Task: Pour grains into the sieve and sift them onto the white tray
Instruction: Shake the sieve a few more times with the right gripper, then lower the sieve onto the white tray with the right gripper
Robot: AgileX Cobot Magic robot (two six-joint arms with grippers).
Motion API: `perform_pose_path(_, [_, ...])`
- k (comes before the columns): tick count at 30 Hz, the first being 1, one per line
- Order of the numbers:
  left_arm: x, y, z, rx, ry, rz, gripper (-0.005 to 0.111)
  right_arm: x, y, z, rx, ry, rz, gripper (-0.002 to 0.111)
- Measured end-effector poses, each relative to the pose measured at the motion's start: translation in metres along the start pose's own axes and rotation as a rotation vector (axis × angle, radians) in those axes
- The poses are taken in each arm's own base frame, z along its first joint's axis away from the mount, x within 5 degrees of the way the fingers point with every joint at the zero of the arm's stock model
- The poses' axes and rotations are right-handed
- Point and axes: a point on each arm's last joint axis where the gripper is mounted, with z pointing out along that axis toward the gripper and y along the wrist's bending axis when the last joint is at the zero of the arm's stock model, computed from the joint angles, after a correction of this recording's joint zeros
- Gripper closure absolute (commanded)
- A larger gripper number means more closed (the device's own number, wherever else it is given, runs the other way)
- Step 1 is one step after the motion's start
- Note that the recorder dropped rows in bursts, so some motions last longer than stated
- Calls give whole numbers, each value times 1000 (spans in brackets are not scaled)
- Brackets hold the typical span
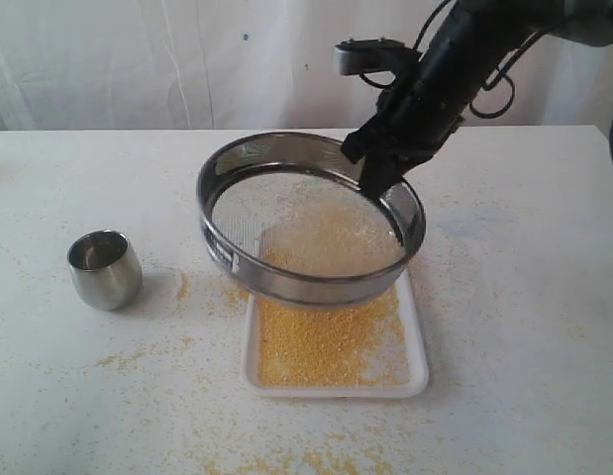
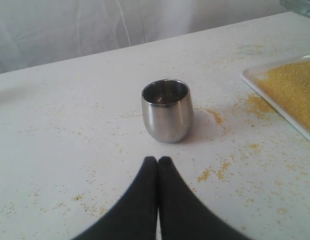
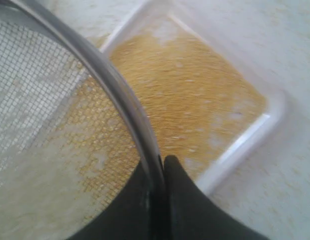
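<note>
My right gripper (image 1: pixel 377 180) is shut on the far right rim of the sieve (image 1: pixel 286 287), a wide steel ring with a mesh bottom, held tilted above the white tray (image 1: pixel 417 341). Pale grains (image 1: pixel 326 242) lie on the mesh. A yellow layer of grains (image 1: pixel 321 341) covers the tray below. In the right wrist view the right gripper (image 3: pixel 160 162) pinches the sieve rim (image 3: pixel 114 85), with the tray (image 3: pixel 245 142) and its grains (image 3: pixel 195 95) under it. My left gripper (image 2: pixel 158 161) is shut on nothing, well above the table, just short of the small steel cup (image 2: pixel 166 110).
The small steel cup (image 1: pixel 104 268) stands upright on the left of the table. Spilled grains (image 1: pixel 286 460) are scattered round the tray and along the front edge. A corner of the tray (image 2: pixel 287 90) shows in the left wrist view.
</note>
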Motion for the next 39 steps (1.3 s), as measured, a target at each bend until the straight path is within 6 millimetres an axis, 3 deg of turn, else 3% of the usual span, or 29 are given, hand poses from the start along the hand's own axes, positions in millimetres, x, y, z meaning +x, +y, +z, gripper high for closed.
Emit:
perform_pose_path(2, [0, 0, 0, 0, 0, 0, 107, 0, -14, -2, 161, -17, 178, 108])
perform_pose_path(4, [0, 0, 0, 0, 0, 0, 107, 2, -30, -5, 255, -31, 221, 108])
perform_pose_path(6, [0, 0, 0, 0, 0, 0, 107, 3, -29, -5, 191, -20, 114, 108])
perform_pose_path(9, [0, 0, 0, 0, 0, 0, 107, 3, -4, -1, -12, 16, -70, 108])
perform_pose_path(11, [0, 0, 0, 0, 0, 0, 107, 2, 3, 2, 3, 36, -15, 108])
perform_pose_path(13, [0, 0, 0, 0, 0, 0, 107, 2, -6, 5, 100, 34, 90, 108])
perform_pose_path(17, [0, 0, 0, 0, 0, 0, 107, 9, -25, 12, 171, 97, 80, 108])
perform_pose_path(31, [0, 0, 0, 0, 0, 0, 107, 16, -39, 70, 103, 197, 115, 108])
perform_pose_path(39, [0, 0, 0, 0, 0, 0, 107, 14, -43, 80, 113, 175, 128, 108])
